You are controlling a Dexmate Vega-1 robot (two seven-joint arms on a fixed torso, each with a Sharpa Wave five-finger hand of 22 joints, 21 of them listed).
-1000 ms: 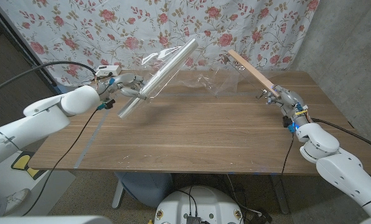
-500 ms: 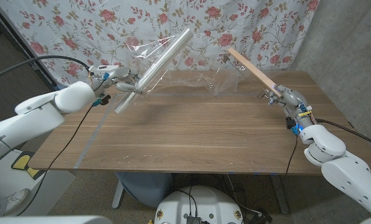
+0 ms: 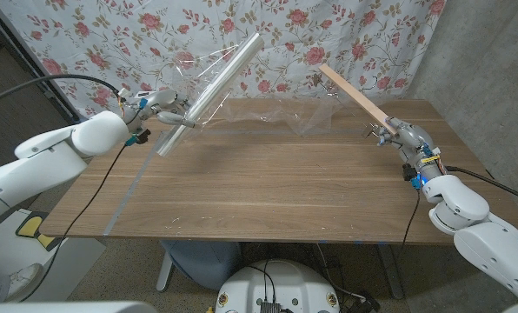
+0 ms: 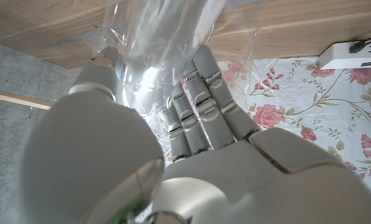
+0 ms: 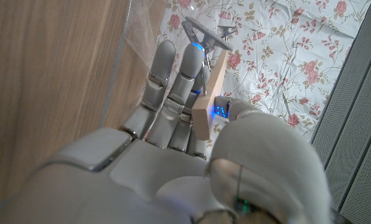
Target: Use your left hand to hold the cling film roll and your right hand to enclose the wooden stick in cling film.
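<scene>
My left hand (image 3: 159,107) grips the cling film roll (image 3: 209,93) near its lower end and holds it tilted up off the table at the back left. In the left wrist view the roll (image 4: 154,43) runs past my fingers (image 4: 198,106). A clear sheet of film (image 3: 281,109) stretches from the roll across to the wooden stick (image 3: 353,97). My right hand (image 3: 404,137) holds the stick by its lower end, slanting up toward the curtain. The right wrist view shows the stick (image 5: 211,93) between thumb and fingers (image 5: 173,87), with a metal clip (image 5: 205,35) at its far end.
The wooden table (image 3: 268,191) spreads bare in front of both hands. A floral curtain (image 3: 328,35) hangs behind it. A white power strip (image 4: 353,53) lies by the curtain. A grey wall (image 3: 494,61) stands at the right.
My left hand has carried the roll up and to the left, drawing the film longer. The right hand and stick have shifted slightly right.
</scene>
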